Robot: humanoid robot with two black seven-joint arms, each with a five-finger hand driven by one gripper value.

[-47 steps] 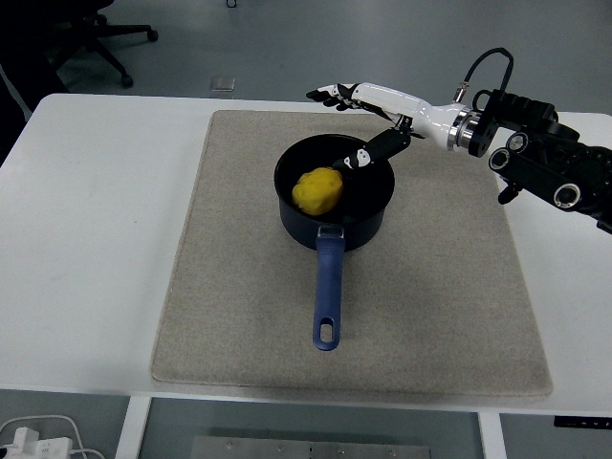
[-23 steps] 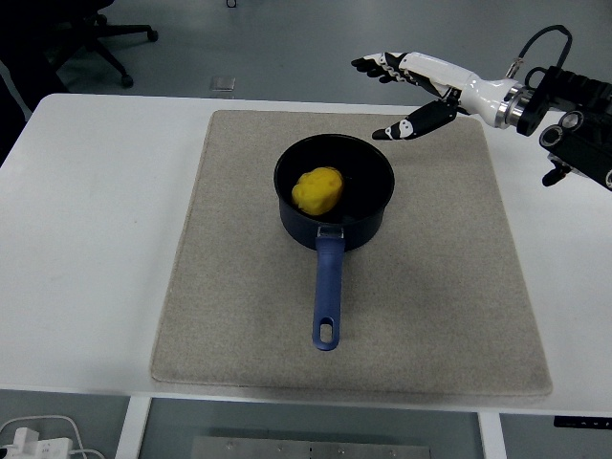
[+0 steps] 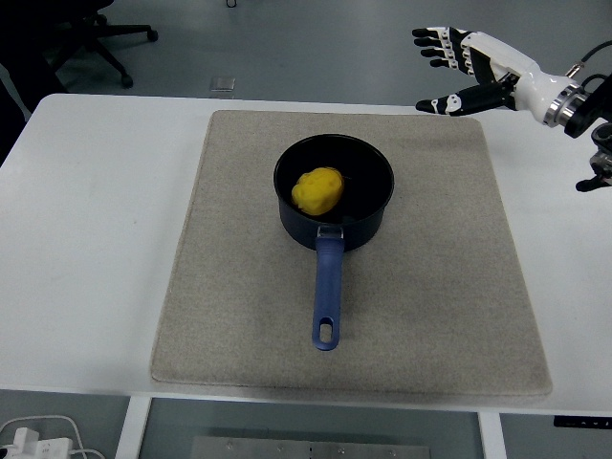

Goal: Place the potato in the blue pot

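A yellow potato (image 3: 317, 189) lies inside the blue pot (image 3: 334, 195), left of its middle. The pot stands on the far half of a grey mat (image 3: 239, 287), and its blue handle (image 3: 327, 295) points toward the near edge. My right hand (image 3: 451, 69) is up at the far right, above the mat's far right corner and well clear of the pot. Its fingers are spread and hold nothing. My left arm does not show.
The white table (image 3: 96, 220) carries the mat. An office chair base (image 3: 96, 38) stands on the floor at the far left. A white power strip with cables (image 3: 33, 440) lies below the table's near left edge.
My right hand has drawn back from over the pot's far rim, up and to the right, with its fingers spread. The potato and pot have not moved.
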